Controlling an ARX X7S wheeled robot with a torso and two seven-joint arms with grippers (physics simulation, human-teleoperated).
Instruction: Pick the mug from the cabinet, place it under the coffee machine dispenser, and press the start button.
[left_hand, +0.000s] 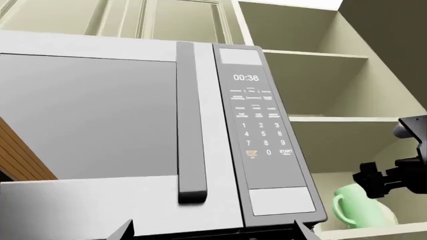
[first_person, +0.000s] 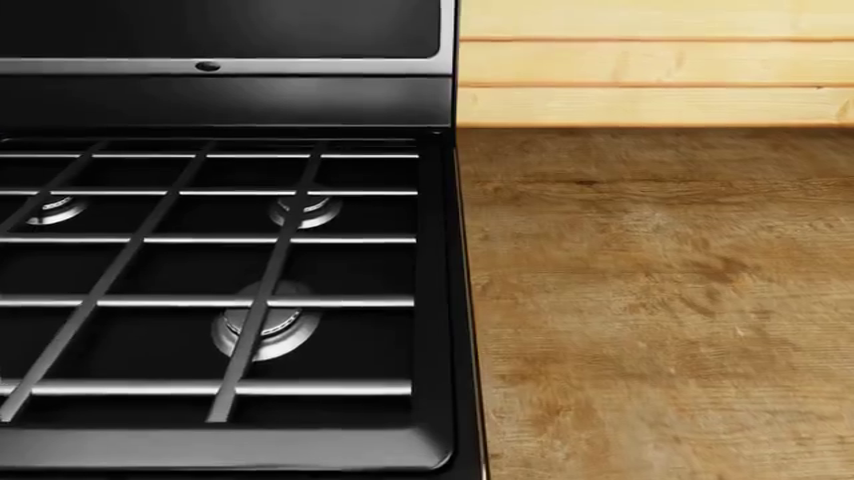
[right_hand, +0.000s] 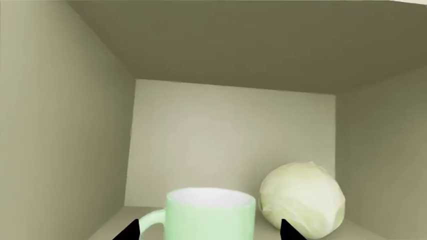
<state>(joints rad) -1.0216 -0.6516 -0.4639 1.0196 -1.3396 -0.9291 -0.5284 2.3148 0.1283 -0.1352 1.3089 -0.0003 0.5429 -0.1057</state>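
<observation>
Mug (right_hand: 208, 214) between our right hand's (right_hand: 208, 231) spread fingertips, cabbage (right_hand: 302, 204) at three o'clock; left hand (left_hand: 213, 231) also spread.

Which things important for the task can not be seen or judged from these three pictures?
- Coffee machine dispenser and start button: in no view.
- Mug: its lower part is cut off by the right wrist picture's edge; in the left wrist view the right tool covers part of it.
- Right tool's grip: only two dark tips beside the mug, contact unclear.
- Left tool: only its tips show at the picture's edge.
</observation>
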